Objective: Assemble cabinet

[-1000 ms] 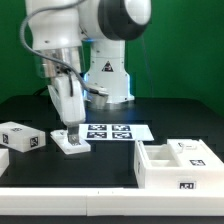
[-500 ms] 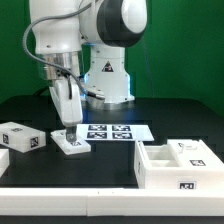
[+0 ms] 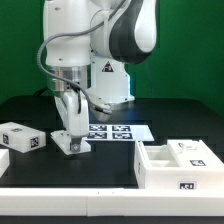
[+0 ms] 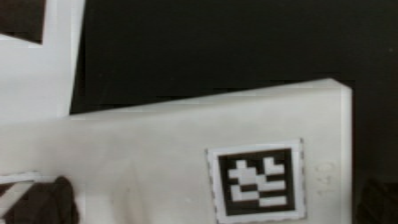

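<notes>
the jaws stand open. the gripper [image 3: 69,133] is down on a small white tagged block [image 3: 72,146], left of centre in the exterior frame. the marker board [image 3: 117,131] lies just beside it, toward mid-frame. another tagged block [image 3: 22,137] sits at the left edge. the cabinet [image 3: 176,165] sits in the lower right corner, well apart.

On the black bench [image 3: 170,120], the end effector [image 3: 68,134] sat low on a small white tagged block [image 3: 72,146] just beside the marker board [image 3: 118,131]; a second tagged block [image 3: 22,137] lay at the exterior view's left, the cabinet [image 3: 175,165] at its right
</notes>
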Motion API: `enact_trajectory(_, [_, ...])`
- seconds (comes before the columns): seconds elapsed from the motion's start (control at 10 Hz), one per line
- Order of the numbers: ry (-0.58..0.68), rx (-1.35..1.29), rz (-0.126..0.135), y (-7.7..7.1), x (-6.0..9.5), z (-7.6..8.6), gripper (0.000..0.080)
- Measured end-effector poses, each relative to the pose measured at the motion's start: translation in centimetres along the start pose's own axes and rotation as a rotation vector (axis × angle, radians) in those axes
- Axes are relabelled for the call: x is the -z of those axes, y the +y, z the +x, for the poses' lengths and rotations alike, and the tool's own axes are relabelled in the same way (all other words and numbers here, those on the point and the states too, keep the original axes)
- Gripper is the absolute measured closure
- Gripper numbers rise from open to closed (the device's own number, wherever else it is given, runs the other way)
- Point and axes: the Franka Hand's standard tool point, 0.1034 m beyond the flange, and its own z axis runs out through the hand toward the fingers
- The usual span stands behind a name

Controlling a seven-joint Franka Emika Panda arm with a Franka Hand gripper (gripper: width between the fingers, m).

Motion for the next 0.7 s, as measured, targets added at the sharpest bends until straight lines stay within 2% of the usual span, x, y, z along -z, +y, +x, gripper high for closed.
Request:
enact_trajectory(0.3, [0.0,-0.004,0.001,-0.06,0.02,0.04,0.0041])
enact_trajectory(0.4, [0.001,-0.003,0.002,-0.12,0.06,0.05,0.0162])
enact_trajectory(0.7, [0.001,-0.003,0.003,-0.16,0.08,0.07,0.0162])
